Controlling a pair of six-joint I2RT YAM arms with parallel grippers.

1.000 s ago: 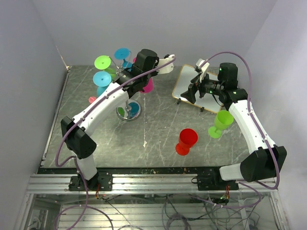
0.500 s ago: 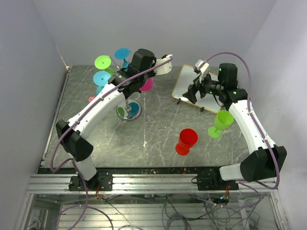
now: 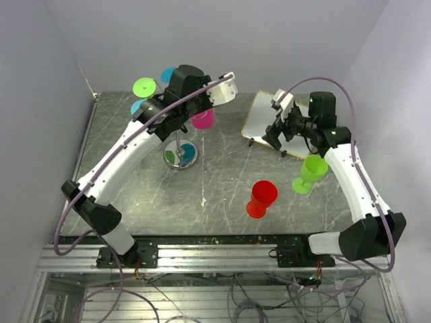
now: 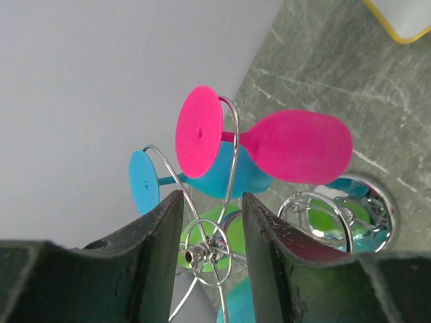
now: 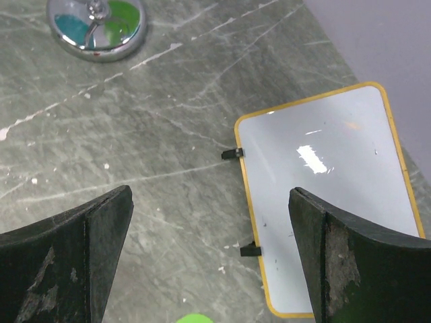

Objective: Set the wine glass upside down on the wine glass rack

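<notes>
**Left hand parted just short of the hung pink glass**

Left hand (image 4: 212, 202) has its fingers apart with nothing between them, so it grips nothing. That suits a glass meant to hang by itself. Just ahead of the fingertips, the pink wine glass (image 4: 296, 145) sits in the wine glass rack (image 4: 196, 254). Its round foot (image 4: 199, 131) lies against a curled wire arm and its bowl points down toward the counter (image 4: 323, 60), upside down as the task asks. Whether the wire fully bears the foot is hard to make out from this angle, though it appears to. Close behind it a blue glass (image 4: 229, 178) hangs the same way, and farther off lies the rack's shiny round base (image 4: 387, 212).

Well off to the right, the right hand (image 5: 209, 195) hangs wide open and empty over the counter near a yellow-rimmed white board (image 5: 337, 188), likely so as not to crowd the rack. A red glass (image 3: 262, 195) and a green glass (image 3: 312, 169) stand upright on that side, probably waiting their turn.
</notes>
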